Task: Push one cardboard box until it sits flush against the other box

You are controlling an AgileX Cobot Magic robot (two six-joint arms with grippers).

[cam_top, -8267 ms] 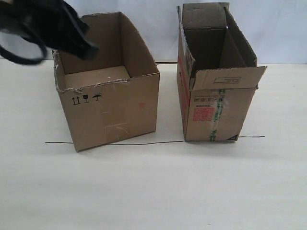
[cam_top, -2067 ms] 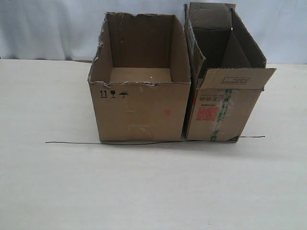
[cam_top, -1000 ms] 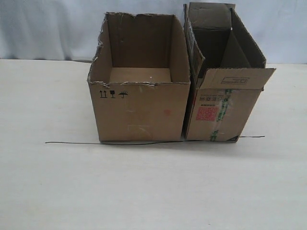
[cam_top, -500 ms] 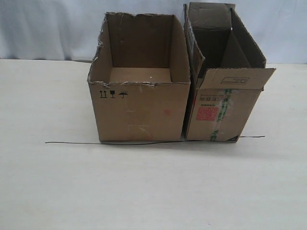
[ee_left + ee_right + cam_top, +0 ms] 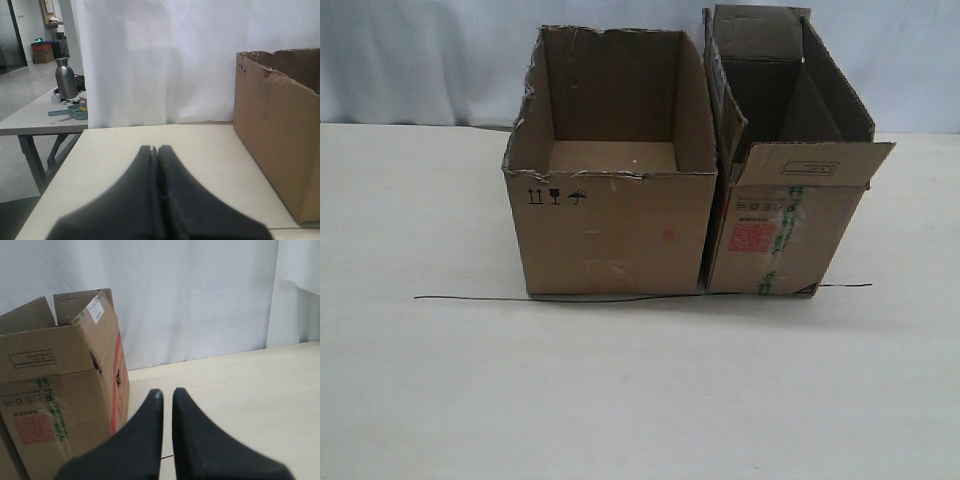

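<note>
The wide ragged-edged cardboard box (image 5: 610, 230) stands on the table with its right side against the other box (image 5: 785, 235), the taller carton with the red label; only a thin dark seam shows between them. Neither gripper appears in the exterior view. In the left wrist view my left gripper (image 5: 155, 148) is shut and empty, hovering over the bare table beside the cardboard box (image 5: 280, 130) and apart from it. My right gripper (image 5: 167, 390) is shut but for a thin slit, empty, beside the other box (image 5: 60, 405) and not touching it.
A thin black line (image 5: 470, 298) runs across the pale table (image 5: 640, 400) along the boxes' front edges. A white curtain hangs behind. Beyond the table edge in the left wrist view stands a second table with a metal bottle (image 5: 65, 78).
The cardboard box, once apart and angled at the left with a dark arm over it, now sits against the other box. Nothing has moved over the last two seconds.
</note>
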